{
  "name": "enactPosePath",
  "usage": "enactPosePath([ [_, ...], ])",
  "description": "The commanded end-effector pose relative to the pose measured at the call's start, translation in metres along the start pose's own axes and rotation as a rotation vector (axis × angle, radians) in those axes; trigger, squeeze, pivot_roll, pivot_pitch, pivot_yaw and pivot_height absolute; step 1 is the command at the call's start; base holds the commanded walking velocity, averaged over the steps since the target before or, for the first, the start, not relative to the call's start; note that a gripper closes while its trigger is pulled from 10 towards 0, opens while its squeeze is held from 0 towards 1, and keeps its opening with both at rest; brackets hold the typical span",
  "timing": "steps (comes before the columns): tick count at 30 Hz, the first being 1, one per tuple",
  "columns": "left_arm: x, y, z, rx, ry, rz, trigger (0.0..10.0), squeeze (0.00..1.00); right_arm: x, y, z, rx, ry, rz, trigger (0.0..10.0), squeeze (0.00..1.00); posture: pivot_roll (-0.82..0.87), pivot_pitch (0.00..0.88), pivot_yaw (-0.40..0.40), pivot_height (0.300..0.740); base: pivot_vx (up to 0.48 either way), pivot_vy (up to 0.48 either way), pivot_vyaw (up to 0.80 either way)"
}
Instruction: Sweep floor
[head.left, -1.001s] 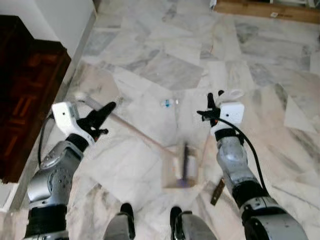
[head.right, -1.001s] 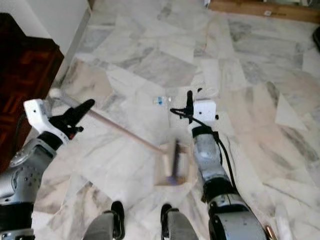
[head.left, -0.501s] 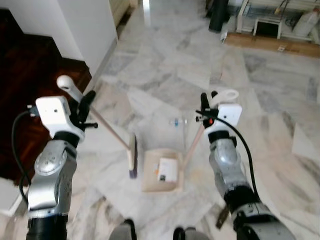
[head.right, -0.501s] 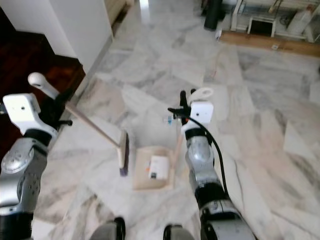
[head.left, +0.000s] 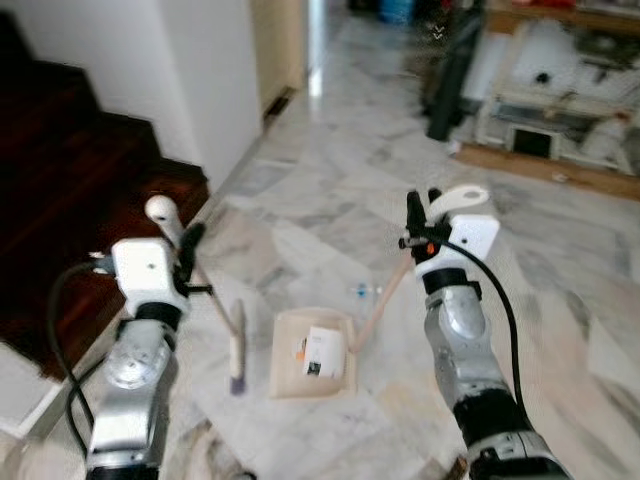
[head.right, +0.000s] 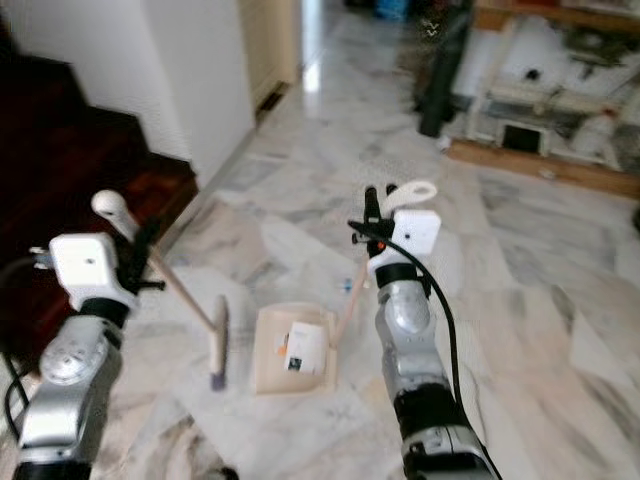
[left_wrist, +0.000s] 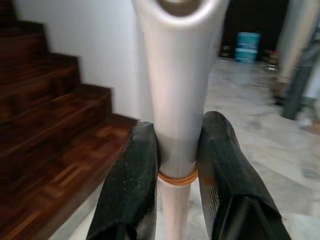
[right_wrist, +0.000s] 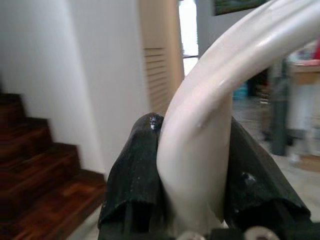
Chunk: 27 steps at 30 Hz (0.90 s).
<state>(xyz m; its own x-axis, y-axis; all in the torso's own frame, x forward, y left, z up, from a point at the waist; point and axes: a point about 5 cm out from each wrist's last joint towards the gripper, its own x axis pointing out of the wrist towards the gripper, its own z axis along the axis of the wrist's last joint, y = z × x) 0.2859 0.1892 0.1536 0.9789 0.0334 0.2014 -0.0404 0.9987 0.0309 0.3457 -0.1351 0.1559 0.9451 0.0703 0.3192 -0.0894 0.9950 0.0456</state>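
marble floor (head.left: 330, 190) | left hand (left_wrist: 175, 165) clenches broom (head.left: 232, 345), swung left off dustpan (head.left: 312, 352) | right hand (right_wrist: 192, 165) clenches dustpan handle

Camera tilted up since 1 s ago: more room in view, stairs (head.left: 70, 180) and far shelving (head.left: 560, 100) now visible. Broom (head.left: 205, 300) swung off dustpan (head.left: 310, 352); head was over pan at 1 s, beside it at 0.5 s, now apart on pan's left, shaft steeper. Left gripper (left_wrist: 175, 155) raised w/ broom top, clamped on shaft. White paper (head.left: 322, 352) now lying in pan, uncovered. Right gripper (right_wrist: 192, 165) lifted, clamped on dustpan handle (head.left: 455, 198); pan handle more upright.
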Motion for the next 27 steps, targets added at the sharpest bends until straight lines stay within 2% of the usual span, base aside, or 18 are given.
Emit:
enactPosePath([
  [1, 0.003, 0.000, 0.007, 0.025, -0.052, 0.000, 10.0, 0.00, 0.004, -0.002, 0.014, 0.027, -0.058, -0.027, 10.0, 0.00, 0.00, 0.000, -0.010, 0.740, 0.000, 0.000, 0.79],
  [6, 0.008, -0.002, 0.007, 0.036, -0.061, -0.013, 10.0, 0.00, 0.003, 0.000, 0.014, 0.046, -0.050, -0.046, 10.0, 0.00, 0.01, 0.000, -0.004, 0.740, 0.000, 0.000, 0.79],
  [8, 0.011, -0.004, 0.007, 0.058, -0.069, -0.019, 10.0, 0.00, 0.004, 0.007, 0.012, 0.066, -0.033, -0.032, 10.0, 0.00, 0.01, 0.000, -0.006, 0.740, 0.000, 0.000, 0.79],
  [17, 0.007, -0.003, 0.005, 0.065, -0.073, 0.028, 10.0, 0.00, -0.003, 0.012, 0.006, 0.072, 0.008, -0.001, 10.0, 0.00, 0.02, 0.000, -0.010, 0.740, 0.000, 0.000, 0.79],
  [22, -0.002, 0.002, 0.002, 0.105, -0.070, 0.037, 10.0, 0.00, -0.012, 0.009, 0.003, -0.004, -0.001, 0.059, 10.0, 0.00, 0.02, 0.000, -0.006, 0.740, 0.000, 0.000, 0.58],
  [24, -0.009, 0.007, 0.001, 0.123, -0.062, 0.048, 10.0, 0.00, -0.024, -0.001, 0.000, -0.064, 0.006, 0.071, 10.0, 0.00, 0.02, 0.000, -0.005, 0.740, 0.000, 0.000, 0.22],
  [27, -0.013, 0.007, 0.001, 0.162, -0.057, 0.029, 10.0, 0.00, -0.033, -0.001, -0.001, -0.133, -0.001, 0.134, 10.0, 0.00, 0.02, 0.000, -0.006, 0.740, 0.000, 0.000, 0.00],
])
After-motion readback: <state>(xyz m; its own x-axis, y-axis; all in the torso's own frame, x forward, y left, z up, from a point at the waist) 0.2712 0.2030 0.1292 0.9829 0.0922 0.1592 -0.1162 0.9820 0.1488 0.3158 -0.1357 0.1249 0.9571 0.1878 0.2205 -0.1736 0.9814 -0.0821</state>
